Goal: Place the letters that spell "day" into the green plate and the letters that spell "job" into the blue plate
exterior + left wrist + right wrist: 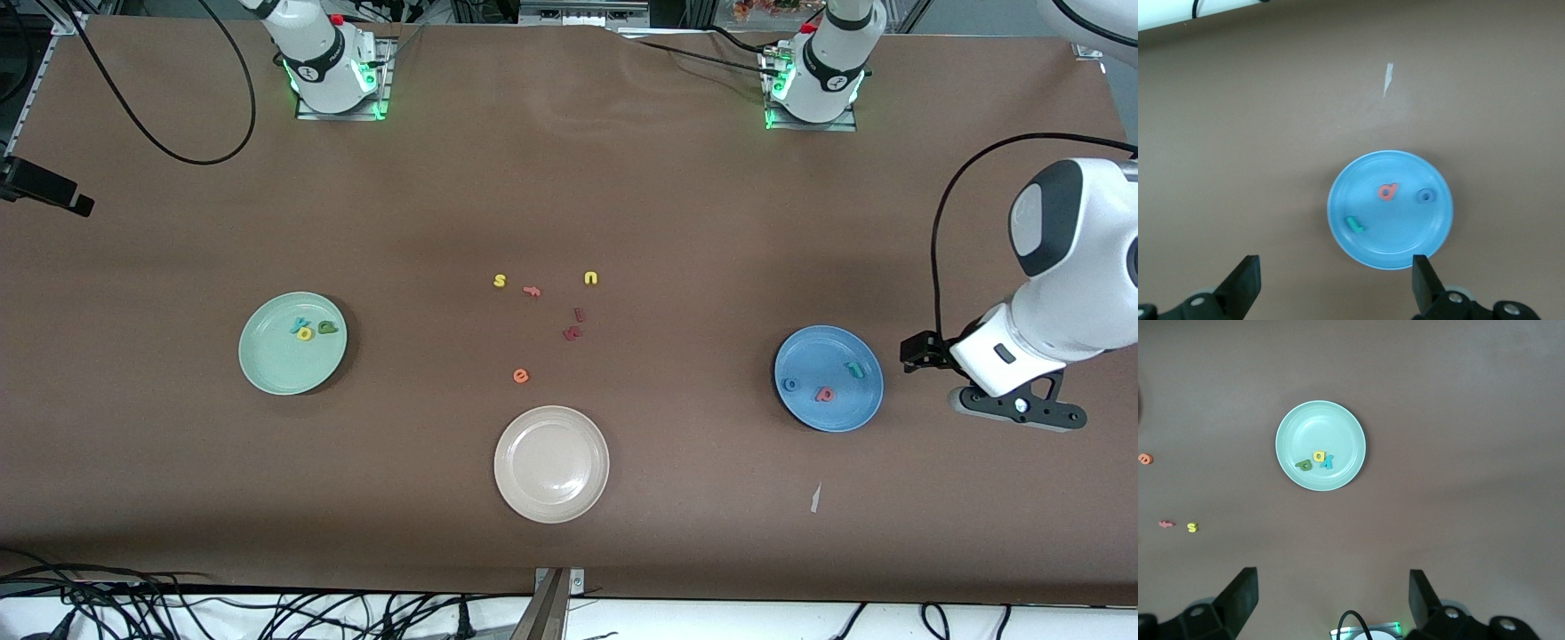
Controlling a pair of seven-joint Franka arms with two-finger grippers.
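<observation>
Your left gripper (1333, 287) hangs with its jaws spread and empty, above the bare table at the left arm's end, just beside the blue plate (867, 404). In that plate lie the teal j (855, 371), the blue o (789, 385) and the salmon p (826, 394). Your right gripper (1331, 603) is released too, high over the table near its own base. Toward the right arm's end, the green plate (267, 369) holds the dark green d (328, 327), yellow a (305, 333) and teal y (298, 324).
</observation>
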